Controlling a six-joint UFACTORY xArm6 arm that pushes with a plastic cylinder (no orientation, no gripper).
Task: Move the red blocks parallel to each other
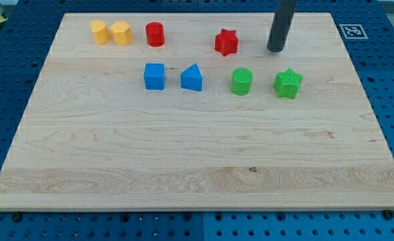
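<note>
A red cylinder [155, 34] stands near the view's top, left of centre. A red star [226, 42] lies to its right and slightly lower in the view. My tip [275, 49] rests on the board to the right of the red star, a short gap away, touching no block. The dark rod rises from it out of the view's top.
Two yellow blocks [111, 32] sit side by side at the top left. A blue cube [154, 76], a blue triangular block [192, 78], a green cylinder [241, 82] and a green star [288, 83] form a row below the red blocks. The wooden board [197, 161] lies on a blue perforated table.
</note>
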